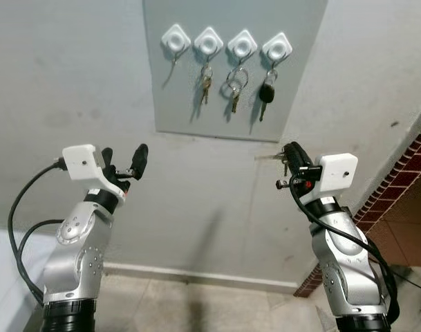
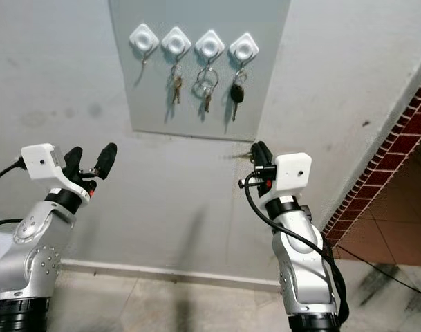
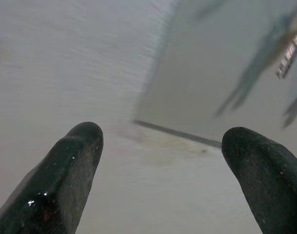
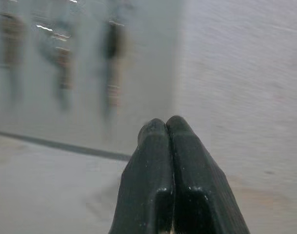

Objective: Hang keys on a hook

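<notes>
Grey wall panel (image 1: 231,76) carries four white hooks; leftmost hook (image 1: 175,40) bare, likely the target. Right gripper (image 1: 289,158) pinched closed on keys (image 1: 278,158), raised below panel. Left gripper (image 1: 124,164) spread wide, empty.

Grey panel (image 1: 234,83) on wall carries four white hooks along its top edge. Leftmost hook (image 1: 175,39) bare; bare panel below it down to the bottom edge. The other three hooks hold key bunches (image 1: 234,86), close side by side. Brick-patterned wall (image 1: 404,187) closes in beyond panel's right edge. Open wall beyond the left edge.
</notes>
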Robot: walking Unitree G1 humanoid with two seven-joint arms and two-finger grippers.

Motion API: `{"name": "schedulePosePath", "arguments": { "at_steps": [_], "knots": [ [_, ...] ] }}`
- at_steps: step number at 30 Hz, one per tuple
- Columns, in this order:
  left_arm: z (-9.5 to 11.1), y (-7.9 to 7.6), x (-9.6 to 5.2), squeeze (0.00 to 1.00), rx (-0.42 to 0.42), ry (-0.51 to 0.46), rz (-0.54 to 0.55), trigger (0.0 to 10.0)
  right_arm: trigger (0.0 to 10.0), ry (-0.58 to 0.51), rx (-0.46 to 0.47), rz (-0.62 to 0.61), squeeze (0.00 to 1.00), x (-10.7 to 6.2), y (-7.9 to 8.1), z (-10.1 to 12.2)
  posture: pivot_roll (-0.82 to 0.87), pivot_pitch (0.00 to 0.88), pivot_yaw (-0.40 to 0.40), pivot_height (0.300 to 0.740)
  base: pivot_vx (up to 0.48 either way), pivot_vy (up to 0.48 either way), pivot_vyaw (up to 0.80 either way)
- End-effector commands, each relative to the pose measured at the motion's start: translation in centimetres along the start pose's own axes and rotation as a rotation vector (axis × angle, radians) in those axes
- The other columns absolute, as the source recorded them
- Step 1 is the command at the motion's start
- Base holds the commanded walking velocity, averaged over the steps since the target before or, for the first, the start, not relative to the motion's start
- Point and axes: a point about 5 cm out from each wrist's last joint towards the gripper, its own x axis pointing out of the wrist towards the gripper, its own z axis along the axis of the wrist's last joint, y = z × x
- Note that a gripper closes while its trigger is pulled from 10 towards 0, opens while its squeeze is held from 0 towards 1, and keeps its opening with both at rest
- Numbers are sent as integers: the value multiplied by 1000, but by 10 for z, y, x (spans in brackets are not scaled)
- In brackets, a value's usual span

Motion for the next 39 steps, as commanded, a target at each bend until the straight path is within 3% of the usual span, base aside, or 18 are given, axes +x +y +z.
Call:
{"name": "schedulePosePath", "arguments": {
  "at_steps": [1,7,39],
  "knots": [
    [3,-3,1,0,7,-1,-8,10000,10000,-16,-2,-13,0,0,-3,5,7,0,-9,732,259,405,0],
    [2,-1,0,0,0,2,10,10000,10000,-15,-1,-10,0,0,-2,4,8,0,-9,732,0,429,0],
    [-3,-7,3,0,96,50,15,10000,10000,-8,4,-13,0,-2,-2,3,2,0,-5,732,33,0,0]
  ]
}}
